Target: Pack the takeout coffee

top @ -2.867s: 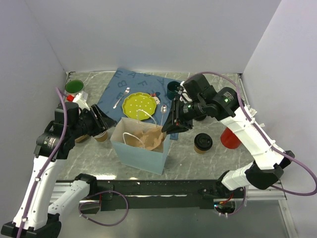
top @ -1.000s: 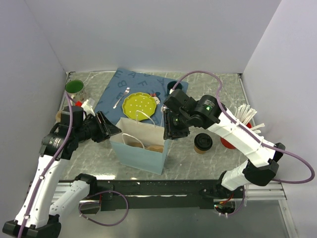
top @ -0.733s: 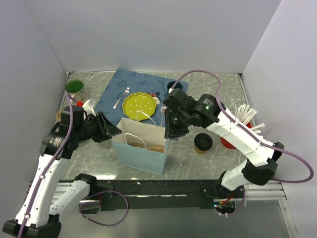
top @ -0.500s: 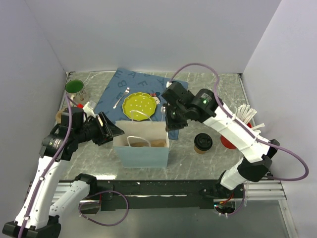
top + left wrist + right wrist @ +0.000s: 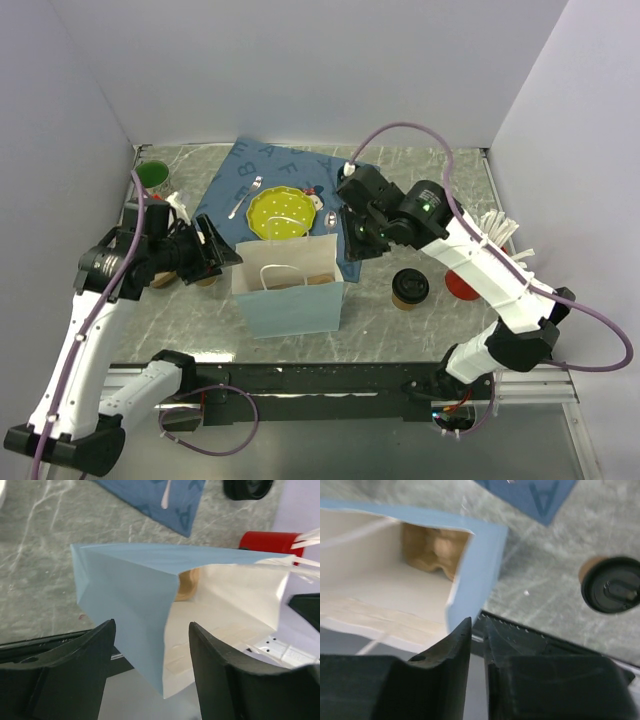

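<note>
On the table (image 5: 430,170), top view: blue paper bag (image 5: 290,298) upright between left gripper (image 5: 224,255) and right gripper (image 5: 355,245), apparently flanked to keep its mouth wide; takeout coffee (image 5: 410,287) standing near its right side, not yet packed. Left wrist: jaws spread astride bag corner. Right wrist: jaws almost together, pinching nothing; moulded brown cup carrier inside bag

Robotics laboratory work cell. We see plain white panel walls (image 5: 300,70) closing in a marble-patterned tabletop (image 5: 420,325) on three sides. A left arm (image 5: 82,335) and right arm (image 5: 490,265) stand on a black mounting rail (image 5: 330,378) at its near edge, trailing exposed purple cables (image 5: 400,126). A yellow plate (image 5: 280,212) lies on a blue placemat (image 5: 232,185).
</note>
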Robot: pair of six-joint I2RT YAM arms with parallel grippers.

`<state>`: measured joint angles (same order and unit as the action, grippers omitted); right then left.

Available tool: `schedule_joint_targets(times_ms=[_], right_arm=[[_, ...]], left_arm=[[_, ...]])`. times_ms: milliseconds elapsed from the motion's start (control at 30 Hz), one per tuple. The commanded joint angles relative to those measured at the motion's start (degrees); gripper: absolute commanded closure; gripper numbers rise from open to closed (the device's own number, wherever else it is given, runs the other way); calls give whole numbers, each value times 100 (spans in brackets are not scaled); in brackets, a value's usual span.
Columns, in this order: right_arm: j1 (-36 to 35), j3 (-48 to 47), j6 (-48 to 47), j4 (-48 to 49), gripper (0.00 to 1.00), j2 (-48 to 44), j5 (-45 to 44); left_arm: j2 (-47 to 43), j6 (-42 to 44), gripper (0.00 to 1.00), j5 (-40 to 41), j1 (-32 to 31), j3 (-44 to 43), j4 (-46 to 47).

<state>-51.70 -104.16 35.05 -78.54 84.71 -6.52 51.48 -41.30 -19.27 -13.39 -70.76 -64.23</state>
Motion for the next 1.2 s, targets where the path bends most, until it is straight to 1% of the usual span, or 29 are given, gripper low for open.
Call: schedule_joint_targets(times_ms=[0, 33, 133, 200, 233, 300, 400, 500, 533, 600, 633, 700, 733, 800, 867, 900, 967, 1000, 1033, 1100, 1167], right_arm=[[20, -535, -77, -936, 73, 64, -122], [20, -553, -51, -900, 68, 55, -86], [20, -631, -33, -821, 63, 63, -42], [11, -667, -77, -777, 61, 116, -33], [20, -693, -86, -742, 59, 142, 10], [20, -650, -103, -671, 58, 213, 89], [-59, -527, -60, -575, 56, 327, 81], [-103, -439, -7, -723, 55, 529, -129], [-94, -404, 19, -793, 55, 573, -199], [-103, -377, -15, -838, 61, 626, -402], [-112, -351, -33, -812, 72, 609, -472], [-112, -342, -77, -777, 86, 565, -656], [-103, -368, -112, -794, 98, 565, -718], [-103, -421, -226, -855, 100, 591, -876], [-103, -718, -288, -1101, 100, 617, -938], [-103, -868, -401, -1128, 100, 609, -895], [-86, -1325, -411, -1128, 100, 521, -430], [-68, -1465, -341, -1137, 100, 512, -281], [-77, -1650, -297, -1146, 100, 512, 8], [-68, -1687, -52, -1146, 100, 433, 247], [-86, -1731, 46, -1146, 100, 328, 397]], left_arm=[[134, 210, 34, 336, -24, -403, -353], [143, 201, 34, 353, -32, -438, -362], [151, 122, 33, 213, -59, -351, -214], [134, -18, 31, -93, -68, -220, -30], [116, -71, 31, -182, -68, -45, 215], [107, -168, 32, -270, -85, 106, 375], [265, -107, 35, -104, -138, 168, 376], [415, -45, 43, -42, -199, 72, 340], [424, -36, 51, -51, -225, 63, 358], [441, -62, 64, -34, -252, 2, 315], [450, -63, 76, -33, -269, -8, 297], [442, -89, 84, -130, -296, 27, 279], [433, -124, 92, -182, -305, 62, 279], [424, -220, 98, -200, -331, 98, 166], [450, -264, 99, -192, -357, 10, 34], [468, -343, 99, -113, -366, -199, -37], [634, -405, 99, 10, -401, -568, -327], [704, -414, 99, 63, -401, -1005, -406], [792, -431, 97, 98, -410, -1227, -633], [1056, -449, 98, 116, -419, -1754, -854], [1162, -519, 99, -6, -437, -1958, -1021]])
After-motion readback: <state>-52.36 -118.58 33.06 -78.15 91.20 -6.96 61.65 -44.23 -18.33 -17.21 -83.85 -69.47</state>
